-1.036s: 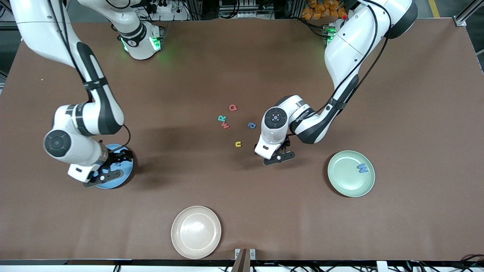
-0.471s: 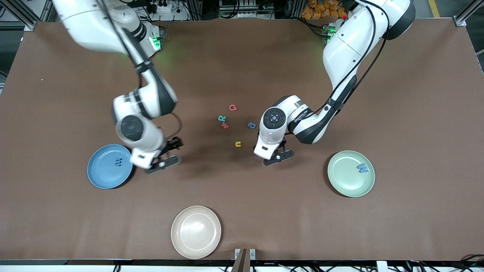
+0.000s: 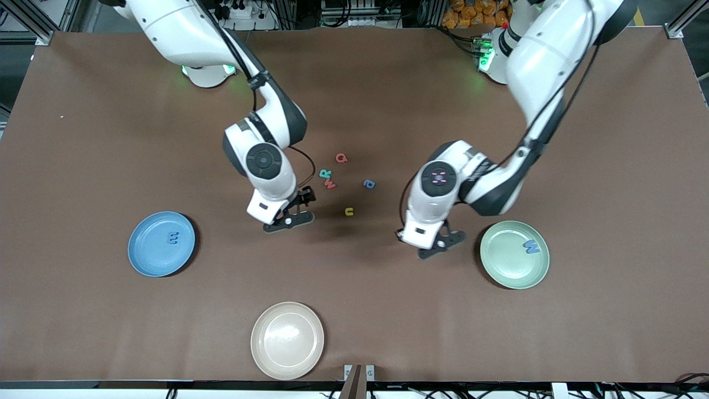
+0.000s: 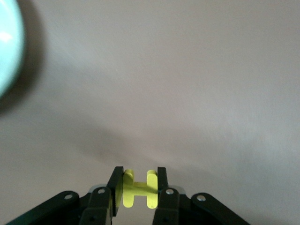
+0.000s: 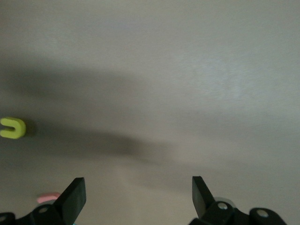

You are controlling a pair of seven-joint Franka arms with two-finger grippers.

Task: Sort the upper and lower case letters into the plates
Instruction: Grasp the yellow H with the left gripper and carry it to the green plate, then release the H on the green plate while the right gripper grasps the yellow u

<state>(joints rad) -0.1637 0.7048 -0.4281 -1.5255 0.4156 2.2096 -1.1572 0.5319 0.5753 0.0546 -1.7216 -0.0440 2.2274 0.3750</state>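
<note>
My left gripper (image 3: 436,245) is shut on a yellow letter H (image 4: 139,190), which sits upright between its jaws over bare table close to the pale green plate (image 3: 507,263). A blue letter (image 3: 531,246) lies in that plate. My right gripper (image 3: 288,219) is open and holds nothing, over the table close to a yellow u (image 3: 349,211). A red Q (image 3: 341,158), a teal R (image 3: 324,174), a red letter (image 3: 330,184) and a blue letter (image 3: 369,183) lie loose mid-table. The blue plate (image 3: 145,256) holds one dark blue letter (image 3: 173,238).
A beige plate (image 3: 287,340) sits near the table edge closest to the front camera. The right wrist view shows the yellow u (image 5: 12,128) and a pink piece (image 5: 48,197) on the brown table. The green plate's rim (image 4: 7,47) shows in the left wrist view.
My right arm left the blue plate and swung to the middle of the table. My left gripper shut on the yellow H and moved with it toward the green plate.
</note>
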